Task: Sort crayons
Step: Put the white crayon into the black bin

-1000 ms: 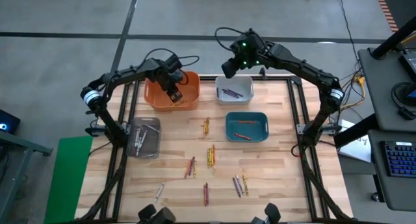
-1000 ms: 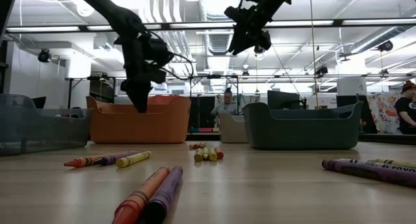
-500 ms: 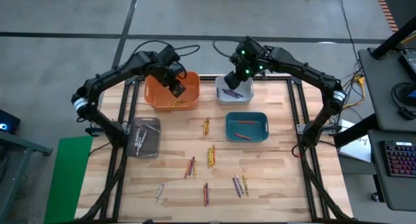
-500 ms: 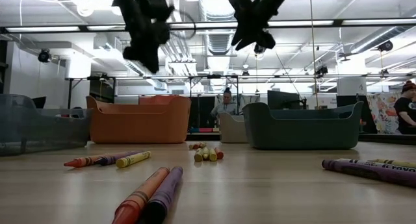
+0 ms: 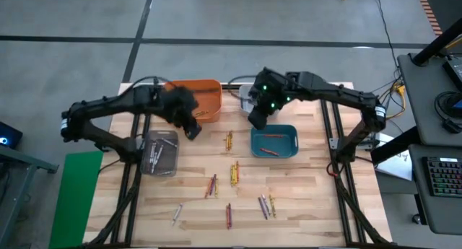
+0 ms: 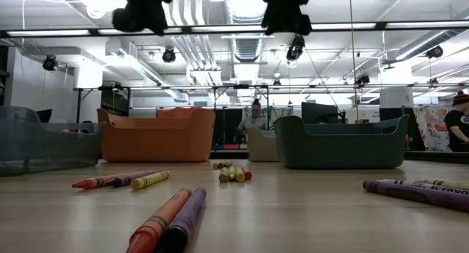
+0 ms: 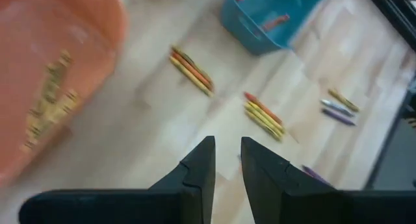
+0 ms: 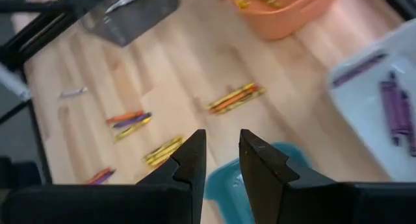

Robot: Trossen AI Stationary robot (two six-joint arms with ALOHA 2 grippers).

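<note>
Overhead, both empty hands (image 7: 226, 160) (image 8: 218, 158) hover slightly parted above loose crayons (image 5: 233, 172) between 4 bins (image 5: 273, 141).

Crayons (image 5: 234, 172) lie flat in small loose clusters on wood, centre toward 6 o'clock: yellow/orange, red, purple, one pale at 7 o'clock; others sit sorted inside bins from 9 to 1 o'clock
</note>
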